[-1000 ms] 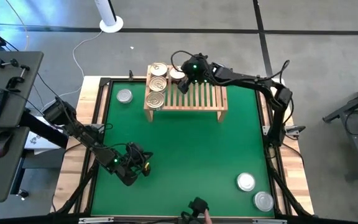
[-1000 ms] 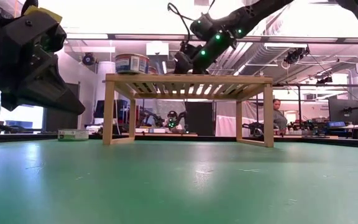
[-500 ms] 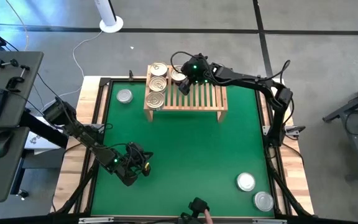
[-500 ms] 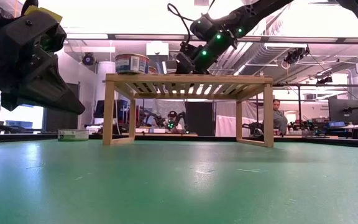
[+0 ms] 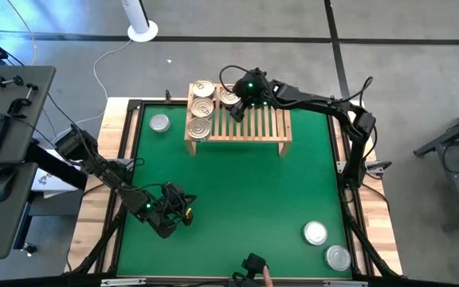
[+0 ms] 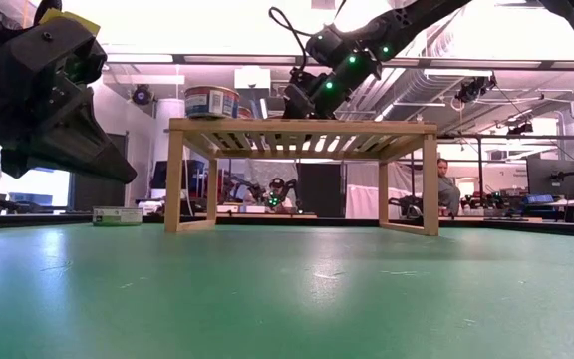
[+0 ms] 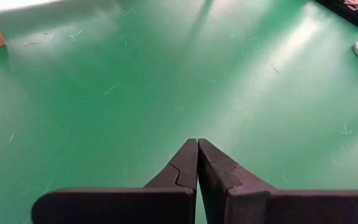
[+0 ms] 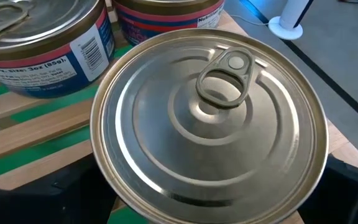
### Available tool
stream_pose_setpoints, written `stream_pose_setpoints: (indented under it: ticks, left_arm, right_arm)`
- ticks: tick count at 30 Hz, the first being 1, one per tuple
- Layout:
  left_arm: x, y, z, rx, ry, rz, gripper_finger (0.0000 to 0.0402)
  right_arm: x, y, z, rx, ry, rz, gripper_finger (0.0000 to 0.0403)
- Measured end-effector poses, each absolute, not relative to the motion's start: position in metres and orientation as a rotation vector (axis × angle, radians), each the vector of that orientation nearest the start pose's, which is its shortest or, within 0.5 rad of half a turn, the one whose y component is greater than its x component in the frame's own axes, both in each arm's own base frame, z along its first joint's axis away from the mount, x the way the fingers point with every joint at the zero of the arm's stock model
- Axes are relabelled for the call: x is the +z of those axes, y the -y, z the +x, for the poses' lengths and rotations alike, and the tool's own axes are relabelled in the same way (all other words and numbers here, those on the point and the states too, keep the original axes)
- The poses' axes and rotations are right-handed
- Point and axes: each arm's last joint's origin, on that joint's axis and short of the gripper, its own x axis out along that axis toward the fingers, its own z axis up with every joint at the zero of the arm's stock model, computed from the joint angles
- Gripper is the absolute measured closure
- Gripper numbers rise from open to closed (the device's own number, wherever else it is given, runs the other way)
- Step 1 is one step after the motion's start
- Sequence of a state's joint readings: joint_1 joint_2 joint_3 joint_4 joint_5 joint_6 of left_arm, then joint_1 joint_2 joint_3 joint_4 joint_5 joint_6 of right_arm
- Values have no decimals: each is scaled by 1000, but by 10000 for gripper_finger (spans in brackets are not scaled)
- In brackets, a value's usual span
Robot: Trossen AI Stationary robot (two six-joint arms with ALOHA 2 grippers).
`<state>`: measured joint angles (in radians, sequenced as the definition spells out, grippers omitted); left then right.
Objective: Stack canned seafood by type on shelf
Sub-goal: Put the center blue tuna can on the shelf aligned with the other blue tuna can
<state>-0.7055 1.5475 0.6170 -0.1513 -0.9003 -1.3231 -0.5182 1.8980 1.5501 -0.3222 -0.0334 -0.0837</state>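
Silver-topped tin (image 8: 210, 118) between right tool's (image 5: 233, 99) spread fingers, on shelf (image 5: 257, 127)

A robotics lab: exposed ceiling ducts (image 6: 436, 75), equipment-laden benches (image 6: 526, 204).

Tins split between shelf and mat, w/ four up on the shelf.

Shelf (image 5: 249, 127): low light-wood slatted rack, standing near mat's far edge. Three gold-tan ringed tins (image 5: 201, 107) in a row along its left end, upright, blue/red labels. A fourth tin (image 5: 229, 97) w/ pull-ring top sits at shelf's far edge, just beside them. One silver-top tin (image 5: 159, 123) on mat near far-left corner. Two more silver tins (image 5: 315, 233) near mat's near-right corner, close together.
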Motion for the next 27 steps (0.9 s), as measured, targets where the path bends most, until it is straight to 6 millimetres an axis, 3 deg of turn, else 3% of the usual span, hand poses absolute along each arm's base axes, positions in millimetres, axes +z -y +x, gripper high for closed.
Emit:
stream_pose_setpoints:
  ticks: [21, 24, 27]
  left_arm:
    - [134, 145, 208, 573, -449, -483, 401]
    - [149, 141, 220, 544, -418, -476, 401]
    - [182, 131, 239, 498, -411, -412, 401]
  right_arm:
    - [285, 214, 379, -442, -641, 110, 15]
    - [284, 213, 378, -432, -664, 91, 15]
    - [283, 213, 378, -422, -674, 68, 15]
